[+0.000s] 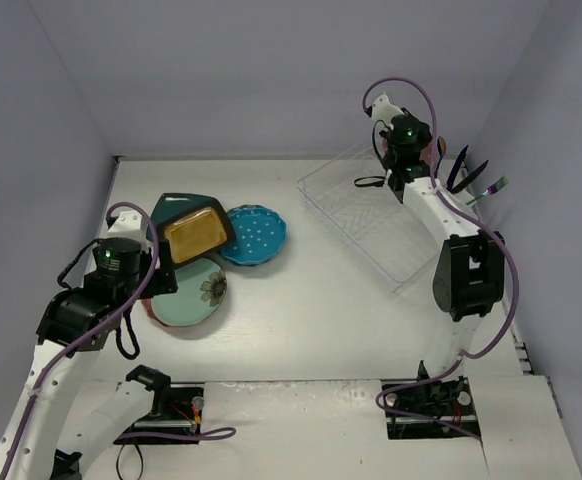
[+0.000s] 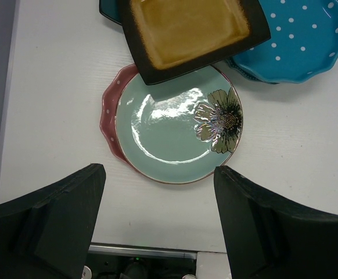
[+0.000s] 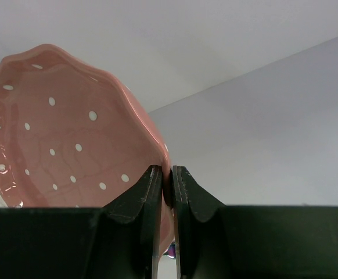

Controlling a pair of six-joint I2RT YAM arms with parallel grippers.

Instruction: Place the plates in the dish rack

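The right pincer (image 3: 166,174) is clamped on the rim of a pink dotted plate (image 3: 70,133), one finger on each face of the scalloped edge. The top view puts it at the far right corner of the dish rack (image 1: 366,215), where only a sliver of pink shows behind the wrist. Whether the plate touches the rack cannot be told. Dark utensils (image 1: 461,168) stand at the rack's right end.

The other dishes lie in an overlapping cluster on the desk (image 1: 301,320), well to the left of the rack. The teal-blue dotted plate (image 2: 297,40) is the nearest to it. The mustard-yellow plate (image 2: 189,26) overlaps that plate's edge and also the mint flower plate (image 2: 163,133). The dark teal plate (image 1: 169,210) shows from under the mustard one, on the side away from the rack. A second pink dotted plate (image 2: 108,113) lies under the mint one, only its rim visible. The left pincer (image 2: 157,171) hangs above the mint plate, fingers spread wide, gripping nothing.
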